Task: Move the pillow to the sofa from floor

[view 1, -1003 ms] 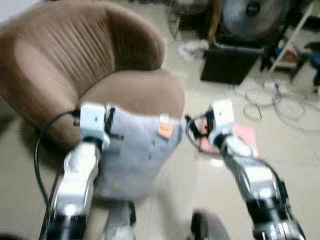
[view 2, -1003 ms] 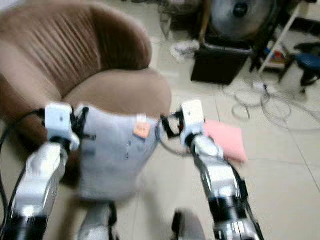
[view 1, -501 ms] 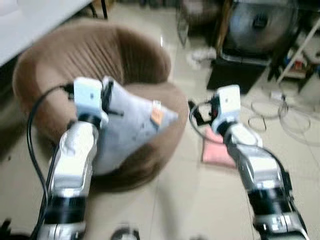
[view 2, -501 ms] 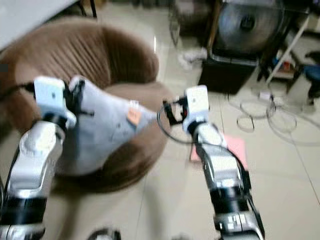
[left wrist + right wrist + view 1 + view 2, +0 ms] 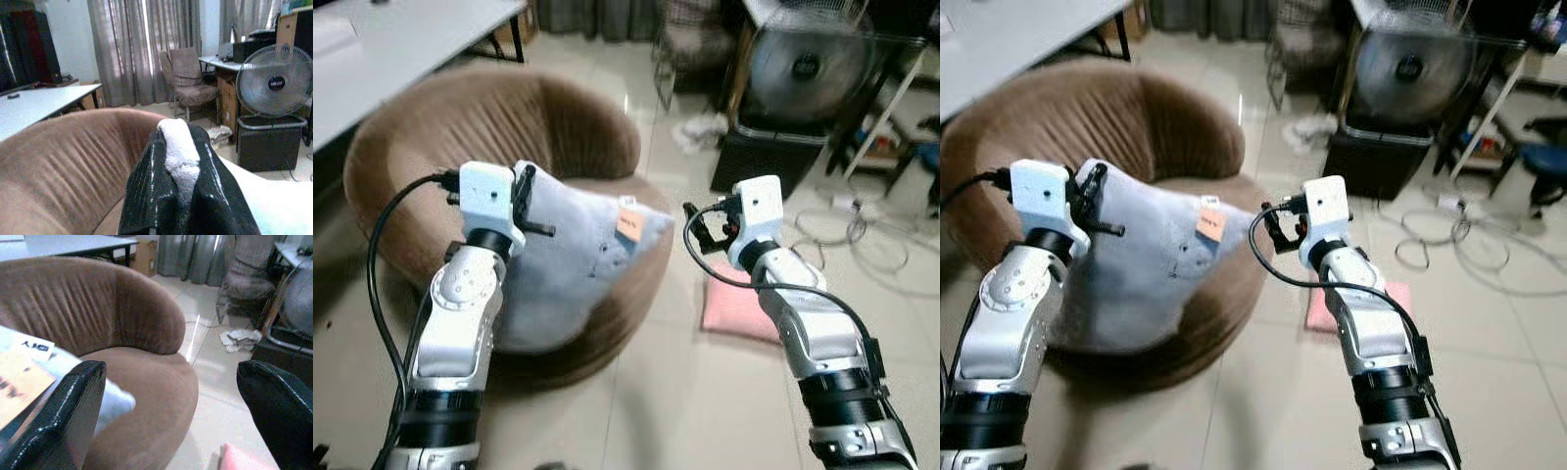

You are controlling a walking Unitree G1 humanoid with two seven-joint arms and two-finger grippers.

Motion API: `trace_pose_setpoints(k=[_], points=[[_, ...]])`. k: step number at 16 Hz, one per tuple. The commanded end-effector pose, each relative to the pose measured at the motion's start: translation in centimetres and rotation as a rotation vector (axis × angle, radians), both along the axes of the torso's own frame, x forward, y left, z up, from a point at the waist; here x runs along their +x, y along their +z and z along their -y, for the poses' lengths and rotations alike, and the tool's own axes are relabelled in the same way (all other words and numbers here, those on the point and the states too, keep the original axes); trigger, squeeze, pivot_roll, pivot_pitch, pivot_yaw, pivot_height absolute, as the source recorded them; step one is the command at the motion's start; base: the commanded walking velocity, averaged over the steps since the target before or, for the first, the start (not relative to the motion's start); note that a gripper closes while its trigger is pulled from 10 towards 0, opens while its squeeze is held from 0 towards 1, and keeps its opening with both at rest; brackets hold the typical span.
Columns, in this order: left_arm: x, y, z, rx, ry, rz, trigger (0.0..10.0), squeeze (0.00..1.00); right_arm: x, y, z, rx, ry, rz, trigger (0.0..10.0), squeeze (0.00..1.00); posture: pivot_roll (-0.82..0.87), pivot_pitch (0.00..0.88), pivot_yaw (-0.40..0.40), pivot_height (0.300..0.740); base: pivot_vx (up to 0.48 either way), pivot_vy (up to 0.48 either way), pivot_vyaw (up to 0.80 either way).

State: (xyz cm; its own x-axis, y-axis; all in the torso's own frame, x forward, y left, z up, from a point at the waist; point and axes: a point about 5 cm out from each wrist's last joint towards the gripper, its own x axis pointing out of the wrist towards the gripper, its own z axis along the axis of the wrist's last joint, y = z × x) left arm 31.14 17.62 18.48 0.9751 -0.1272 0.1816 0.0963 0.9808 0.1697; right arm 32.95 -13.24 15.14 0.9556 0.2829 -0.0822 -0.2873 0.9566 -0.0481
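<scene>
A pale grey pillow (image 5: 573,264) with an orange tag hangs tilted in front of the seat of the round brown sofa (image 5: 450,127). My left gripper (image 5: 526,191) is shut on the pillow's upper corner (image 5: 177,149), where white fabric bulges between the black fingers (image 5: 146,196). To the right of the pillow's tagged corner, my right gripper (image 5: 697,227) stands open with nothing held; its fingers (image 5: 58,406) frame the sofa seat and the pillow's tag end (image 5: 29,372). A pink pillow (image 5: 736,305) lies flat on the tiled floor beside the sofa.
A white table (image 5: 401,39) stands at the back left. A large fan (image 5: 808,64) on a black box (image 5: 769,157), a crumpled cloth (image 5: 705,127) and loose cables (image 5: 862,230) lie at the back right. A chair (image 5: 188,81) stands by the curtains.
The camera has risen and steadied, so the whole picture shifted. The grey pillow, held in my left gripper, has moved higher in front of the sofa.
</scene>
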Motion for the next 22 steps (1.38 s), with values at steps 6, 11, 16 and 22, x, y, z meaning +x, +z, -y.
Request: trace_pose_setpoints(k=[6,11,16,22], points=[[0.3,1.1,0.6,-0.002,-0.027,0.046,10.0,0.0,-0.2,-0.6,0.6,-0.005,-0.015,-0.029,10.0,0.0,0.08,0.0,-0.028,0.74,0.377,0.0,-0.37],[0.1,0.9,0.3,-0.008,-0.009,0.041,10.0,0.0,-0.3,-0.9,-0.1,-0.015,0.018,-0.031,10.0,0.0,0.09,0.0,-0.04,0.74,0.383,0.0,0.0],[-0.1,0.9,-0.2,-0.002,0.015,0.041,10.0,0.0,-0.6,-0.9,-1.0,-0.051,0.1,-0.022,10.0,0.0,0.1,0.0,-0.051,0.74,0.382,0.0,0.64],[-0.2,0.7,0.0,0.006,0.011,0.032,10.0,0.0,-0.6,-1.5,-0.6,-0.035,0.083,-0.054,10.0,0.0,0.11,0.0,-0.052,0.74,0.382,0.0,0.27]])
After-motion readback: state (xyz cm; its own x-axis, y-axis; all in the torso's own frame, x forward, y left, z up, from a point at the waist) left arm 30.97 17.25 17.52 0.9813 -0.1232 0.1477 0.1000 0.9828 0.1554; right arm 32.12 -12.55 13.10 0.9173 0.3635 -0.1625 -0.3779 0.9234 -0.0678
